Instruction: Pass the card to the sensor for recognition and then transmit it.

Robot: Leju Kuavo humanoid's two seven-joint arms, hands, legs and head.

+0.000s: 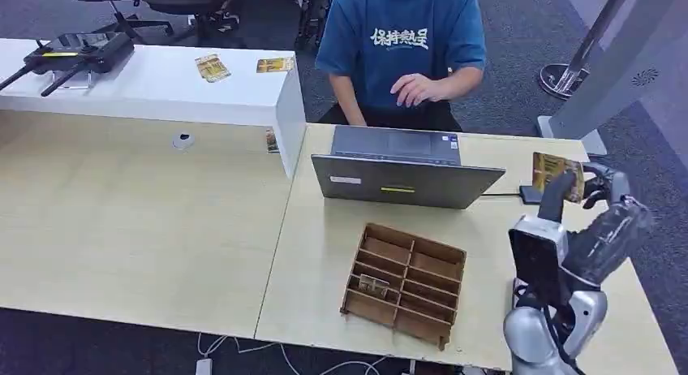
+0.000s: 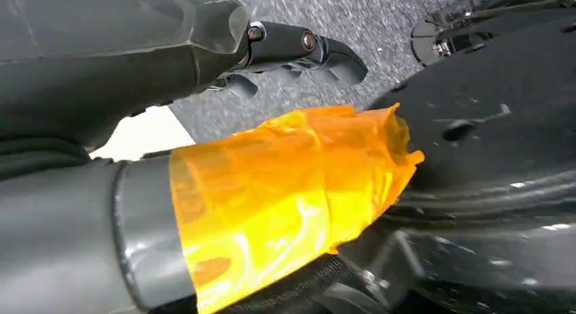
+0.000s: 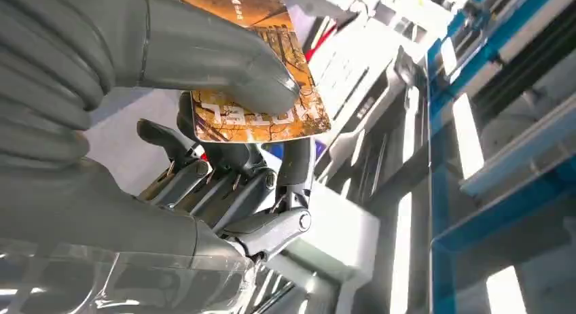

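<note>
Here the right hand (image 1: 586,190) pinches the card (image 1: 556,174) between thumb and fingers, raised above the bench's (image 1: 162,229) far right edge, just right of the laptop (image 1: 402,180). The left hand (image 2: 299,52) hangs with fingers open, holding nothing.

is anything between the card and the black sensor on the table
Nothing visible. The right hand holds the card well above and beside the small black sensor, behind the laptop's right corner; the gap looks open.

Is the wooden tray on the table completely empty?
No. In the head view, the wooden tray has one small card lying in a compartment on its left side.
</note>
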